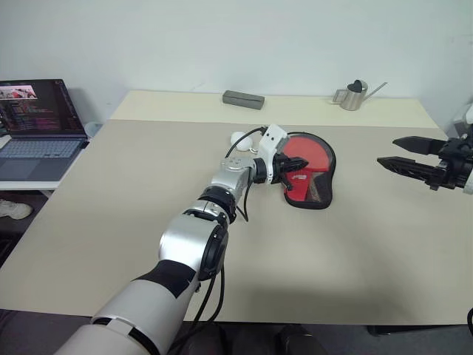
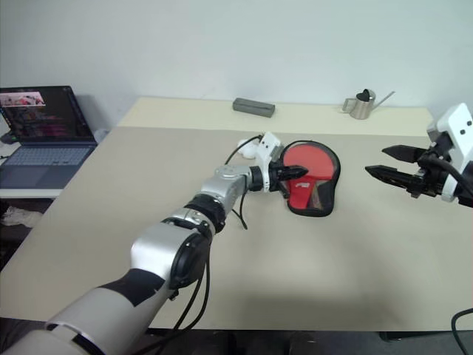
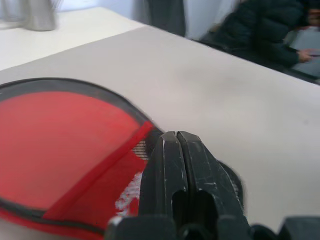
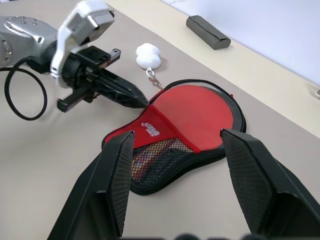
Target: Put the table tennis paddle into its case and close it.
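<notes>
The case [image 1: 314, 164] lies flat on the table, red side up, with its white logo and black mesh [image 4: 160, 150] facing me. Through the mesh I make out a striped shape that looks like the paddle's handle [image 4: 150, 159]; the rest of the table tennis paddle is hidden inside. A white plush charm [image 4: 148, 55] rests beside the case. My left gripper [image 1: 294, 169] is shut and empty, its tips at the case's left edge by the logo. My right gripper [image 1: 387, 151] hangs open above the table, to the right of the case and apart from it.
An open laptop [image 1: 37, 126] sits on a side desk at the far left. A grey oblong box [image 1: 243, 98] and a metal watering can [image 1: 355, 95] stand at the back of the table. A person in a dark jacket [image 3: 265, 35] sits beyond the table's right side.
</notes>
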Controlling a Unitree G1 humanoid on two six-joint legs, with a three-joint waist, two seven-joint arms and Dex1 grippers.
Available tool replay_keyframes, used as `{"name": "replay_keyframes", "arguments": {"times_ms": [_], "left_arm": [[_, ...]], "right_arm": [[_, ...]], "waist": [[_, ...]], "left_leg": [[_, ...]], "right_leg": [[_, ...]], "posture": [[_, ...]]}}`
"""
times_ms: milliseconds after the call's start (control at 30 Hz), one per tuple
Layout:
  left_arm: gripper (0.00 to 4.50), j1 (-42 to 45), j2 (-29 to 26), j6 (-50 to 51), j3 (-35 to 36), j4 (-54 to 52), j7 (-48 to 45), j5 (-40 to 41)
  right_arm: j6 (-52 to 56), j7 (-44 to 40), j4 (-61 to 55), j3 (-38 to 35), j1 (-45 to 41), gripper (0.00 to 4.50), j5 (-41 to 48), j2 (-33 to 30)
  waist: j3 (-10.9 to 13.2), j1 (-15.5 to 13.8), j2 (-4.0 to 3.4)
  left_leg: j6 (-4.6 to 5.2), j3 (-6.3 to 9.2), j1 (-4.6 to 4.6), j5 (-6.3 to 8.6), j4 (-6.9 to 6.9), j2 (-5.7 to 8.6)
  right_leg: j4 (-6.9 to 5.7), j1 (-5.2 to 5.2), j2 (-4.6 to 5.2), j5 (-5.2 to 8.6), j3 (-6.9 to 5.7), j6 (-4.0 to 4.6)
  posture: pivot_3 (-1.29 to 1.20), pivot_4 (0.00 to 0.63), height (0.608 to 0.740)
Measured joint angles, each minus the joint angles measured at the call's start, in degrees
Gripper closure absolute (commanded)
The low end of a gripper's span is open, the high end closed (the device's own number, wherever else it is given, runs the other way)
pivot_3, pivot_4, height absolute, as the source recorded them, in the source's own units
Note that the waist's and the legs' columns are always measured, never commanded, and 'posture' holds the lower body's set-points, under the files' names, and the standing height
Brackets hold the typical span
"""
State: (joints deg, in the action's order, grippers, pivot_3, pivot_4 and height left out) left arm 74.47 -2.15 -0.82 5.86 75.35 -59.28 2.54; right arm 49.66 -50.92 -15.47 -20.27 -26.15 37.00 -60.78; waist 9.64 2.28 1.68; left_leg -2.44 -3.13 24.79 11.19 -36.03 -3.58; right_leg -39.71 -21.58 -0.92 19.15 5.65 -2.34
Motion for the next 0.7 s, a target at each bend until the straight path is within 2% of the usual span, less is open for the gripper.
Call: {"name": "replay_keyframes", "arguments": {"times_ms": [133,233,333,500,700], "left_arm": [[4.45,-0.8,-6.7,-1.6,0.2,-4.6,-5.4,1.2],[3.91,-4.7,-11.2,-3.5,-0.1,-11.0,-7.4,1.6],[2.83,-9.9,-14.4,-1.8,-0.3,-18.5,-9.8,2.9],[1.12,-19.0,-19.6,8.8,-0.6,-41.0,-12.4,8.5],[1.12,-27.4,-25.9,19.9,-1.1,-60.7,-12.1,13.5]], "right_arm": [[-1.3,0.6,2.3,4.2,-1.6,1.49,-1.5,1.9],[-2.3,2.0,4.9,7.6,-4.3,1.49,-3.3,4.0],[-2.4,2.7,7.8,9.6,-6.8,1.49,-4.4,5.9],[-1.5,4.1,13.8,13.4,-11.6,1.49,-6.6,10.0],[0.7,7.7,20.8,17.3,-14.2,1.49,-9.3,16.4]], "waist": [[0.0,0.4,-0.03],[0.0,0.6,-0.05],[0.0,0.6,-0.05],[0.0,0.5,-0.05],[0.0,0.5,-0.08]], "left_leg": [[-0.02,0.03,-0.02,-0.02,0.00,-0.02],[-0.03,0.01,-0.03,-0.02,-0.04,-0.03],[-0.05,0.01,-0.01,-0.04,-0.07,-0.06],[-0.04,0.05,-0.01,-0.03,-0.09,-0.10],[-0.02,0.10,-0.05,-0.04,-0.13,-0.11]], "right_leg": [[-0.07,0.00,-0.01,0.00,0.00,0.00],[-0.09,0.02,0.02,0.00,0.01,0.00],[-0.12,0.00,0.03,0.00,0.00,0.01],[-0.13,0.02,0.03,-0.01,-0.02,0.01],[-0.21,0.05,0.04,-0.01,-0.04,0.02]], "posture": [[0.00,0.150,0.740],[0.00,0.150,0.740],[0.00,0.150,0.740],[0.00,0.150,0.740],[0.00,0.150,0.740]]}}
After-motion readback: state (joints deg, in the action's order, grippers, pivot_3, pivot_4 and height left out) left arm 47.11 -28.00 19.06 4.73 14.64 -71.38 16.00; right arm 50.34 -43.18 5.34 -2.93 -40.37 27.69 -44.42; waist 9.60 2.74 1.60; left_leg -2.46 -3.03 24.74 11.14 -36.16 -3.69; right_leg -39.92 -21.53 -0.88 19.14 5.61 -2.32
